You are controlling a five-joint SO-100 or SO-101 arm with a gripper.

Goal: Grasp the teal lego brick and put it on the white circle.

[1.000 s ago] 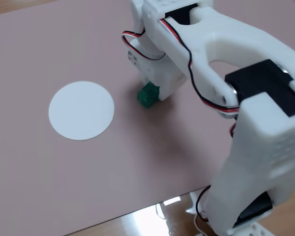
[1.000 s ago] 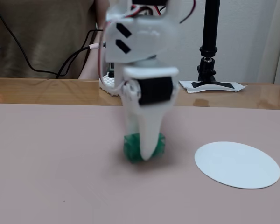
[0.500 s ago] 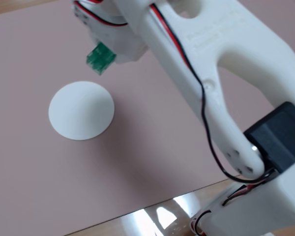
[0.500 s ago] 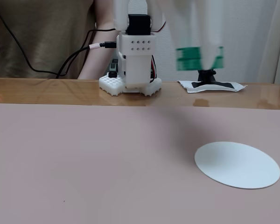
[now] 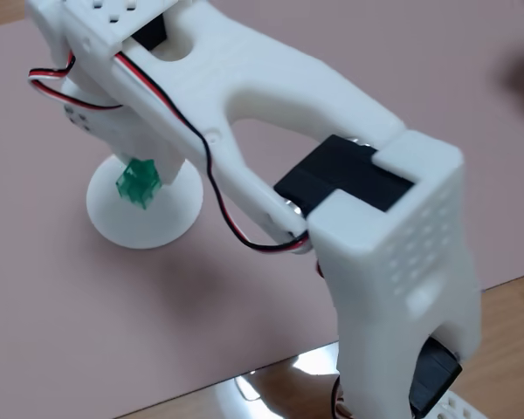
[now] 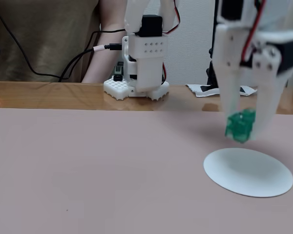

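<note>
Carrying is the step in hand: the teal lego brick (image 6: 240, 126) is pinched between the two fingers of the claw (image 6: 241, 127) and is held clear of the counter (image 6: 88, 165), tilted rather than level. In a fixed view from the front, the brick hangs at the claw's tip, and the white circle (image 6: 248, 171) lies flat on the pinkish mat (image 5: 244, 305) just below the claw and slightly toward the camera. In a fixed view from behind the arm, the brick (image 5: 138, 182) is seen under the claw (image 5: 133, 175), over the disc (image 5: 148, 223), roughly at its upper middle. A clear gap between brick and disc is shown in the front view, so the brick is judged to be not yet set down.

The grasp can be taken as done and the transfer as nearly done. For the next move, a short straight lowering is called for until the brick's underside meets the disc, after which the fingers would need to be spread and the claw lifted away. Because the brick is gripped at a tilt, it may tip or roll when released; a low release height would be advisable. Whether the brick sits exactly over the disc's middle cannot be told, though it appears well within the rim.

No brand, label or readable writing is visible on the arm, the brick, the disc or the mat.
</note>
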